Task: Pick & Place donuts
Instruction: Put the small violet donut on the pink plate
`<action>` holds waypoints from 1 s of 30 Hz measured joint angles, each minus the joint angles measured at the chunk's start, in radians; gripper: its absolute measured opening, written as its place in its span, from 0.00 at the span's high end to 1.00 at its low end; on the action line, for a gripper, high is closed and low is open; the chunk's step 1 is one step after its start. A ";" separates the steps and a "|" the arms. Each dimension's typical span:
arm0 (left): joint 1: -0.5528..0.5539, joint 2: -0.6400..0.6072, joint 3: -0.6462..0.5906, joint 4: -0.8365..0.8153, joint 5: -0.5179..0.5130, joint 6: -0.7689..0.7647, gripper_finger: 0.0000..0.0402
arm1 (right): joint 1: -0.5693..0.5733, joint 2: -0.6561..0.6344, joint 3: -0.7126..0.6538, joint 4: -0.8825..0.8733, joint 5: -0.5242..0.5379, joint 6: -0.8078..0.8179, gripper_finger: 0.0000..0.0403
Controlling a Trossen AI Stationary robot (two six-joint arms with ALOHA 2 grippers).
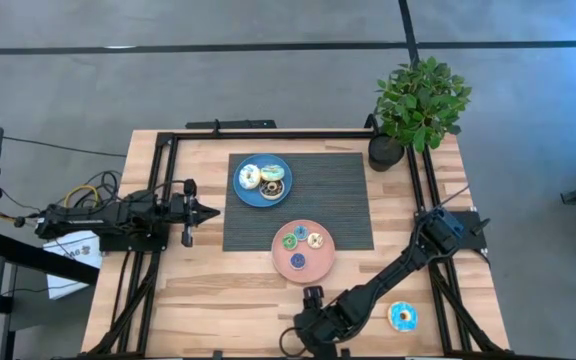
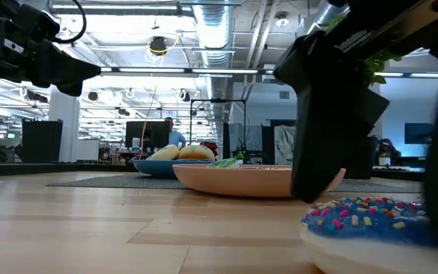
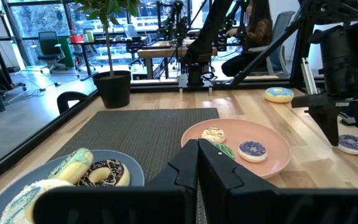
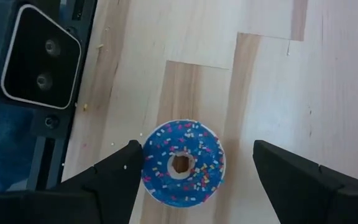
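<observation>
Fingers of the right gripper (image 4: pixel 191 171) stand wide, hanging over a blue donut (image 4: pixel 182 163) that lies flat on the table (image 4: pixel 278 81) near its 6 o'clock edge — apart from both plates. It looks light, stiff and smooth; a grip across the outer rim should suit. The left gripper (image 1: pixel 208 211) waits closed at 9 o'clock. No writing is legible.

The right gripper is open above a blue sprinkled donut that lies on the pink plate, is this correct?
Not quite. The right gripper is open above the blue sprinkled donut, but the donut lies on the bare wooden table, not on the pink plate. The right wrist view shows this.
</observation>
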 joint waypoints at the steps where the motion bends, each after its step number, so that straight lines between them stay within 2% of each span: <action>1: 0.000 0.000 0.000 0.000 0.000 0.000 1.00 | 0.001 0.000 0.000 -0.001 0.002 0.000 0.26; 13: 0.000 0.000 0.000 0.000 0.000 0.000 1.00 | 0.005 0.000 0.000 -0.040 -0.022 0.093 0.29; 30: 0.000 0.000 0.000 0.000 0.000 0.000 1.00 | 0.007 0.000 0.000 -0.043 -0.026 0.106 0.29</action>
